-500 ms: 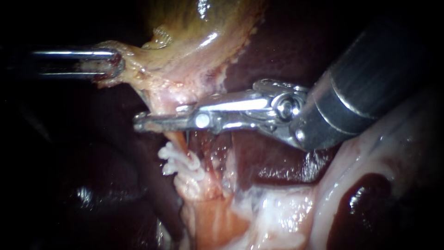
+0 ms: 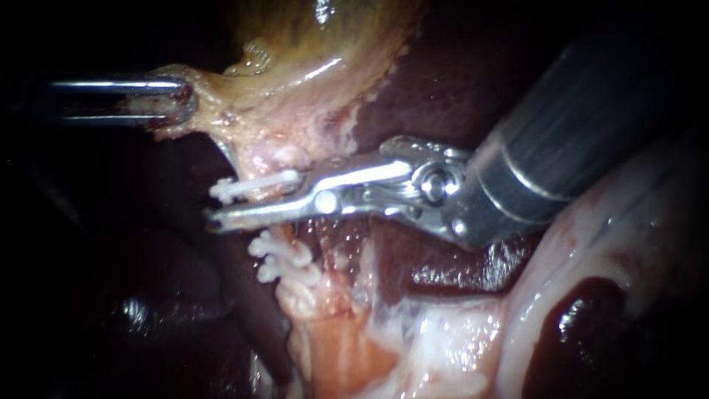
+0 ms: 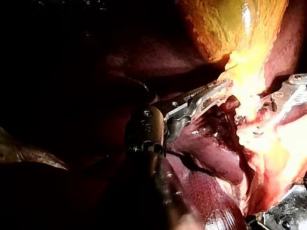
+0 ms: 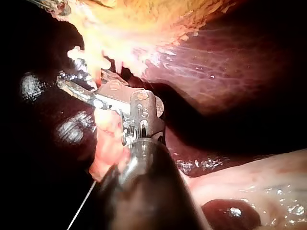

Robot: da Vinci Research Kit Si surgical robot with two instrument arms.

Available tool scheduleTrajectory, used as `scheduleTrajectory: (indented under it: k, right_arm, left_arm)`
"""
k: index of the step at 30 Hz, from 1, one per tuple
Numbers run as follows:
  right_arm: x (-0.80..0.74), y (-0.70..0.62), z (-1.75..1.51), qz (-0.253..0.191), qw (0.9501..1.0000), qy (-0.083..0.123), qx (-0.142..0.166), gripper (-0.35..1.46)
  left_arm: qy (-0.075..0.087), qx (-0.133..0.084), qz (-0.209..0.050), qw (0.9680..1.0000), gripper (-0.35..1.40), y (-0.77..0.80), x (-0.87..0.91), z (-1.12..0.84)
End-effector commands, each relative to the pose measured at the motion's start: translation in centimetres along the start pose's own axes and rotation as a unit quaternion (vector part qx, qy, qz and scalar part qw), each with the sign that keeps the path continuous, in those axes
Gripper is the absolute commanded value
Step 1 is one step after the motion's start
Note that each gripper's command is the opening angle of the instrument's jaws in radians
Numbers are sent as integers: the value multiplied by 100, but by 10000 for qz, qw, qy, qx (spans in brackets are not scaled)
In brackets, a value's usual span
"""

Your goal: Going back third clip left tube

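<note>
Right instrument (image 2: 229,203) first: jaws parted, gripping nothing, set to either side of the third clip (image 2: 255,185), with a clear gap below it. Sits white and closed across the left tube (image 2: 289,230), just above two other clips (image 2: 284,258) on the same strand and just below the neck of the gallbladder (image 2: 310,44). Lies nearer the upper jaw than the lower; cannot tell whether touching it.

Left instrument (image 2: 177,103): clamped on a yellow fringe of gallbladder tissue, pulling it sideways over the dark liver (image 2: 443,96) and holding the tube stretched.

Handling, as a judgement from looks alone:
- **Clip:** tiny, light, stiff plastic, toothed along its edge. Probably latched, with no further grip needed. Best left untouched, since any knock or sideways drag is likely to twist it on a thin, soft, wet-looking tube, easy to tear or to slip through.
- **Backing out:** probably wise to hold the jaws wide and retreat straight along the shaft. Stay clear of the clip's free tip and of the two clips underneath.
- **Any hold on tissue:** better on the thicker yellow fringe by the gallbladder neck, as with the left instrument's grip. Never on the bare stretch of tube between clips, and never on a clip itself
</note>
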Motion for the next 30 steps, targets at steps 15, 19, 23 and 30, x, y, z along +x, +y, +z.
scheduleTrajectory:
  k: [15,19,23,30]
  right_arm:
    - [-22,-34,-111,-2274,9691,-723,-630,50]
    - [-25,-55,-154,-2566,9607,-715,-782,50]
    - [-32,-64,-180,-2689,9565,-719,-877,50]
    - [-32,-67,-194,-2786,9529,-722,-952,50]
  left_arm:
    - [-7,-9,7,10000,-35,0,-1,-6]
    - [-6,-7,7,10000,-35,0,-1,-6]
    - [-5,-5,6,10000,-35,1,-1,-4]
    - [9,15,15,10000,-35,1,-5,3]
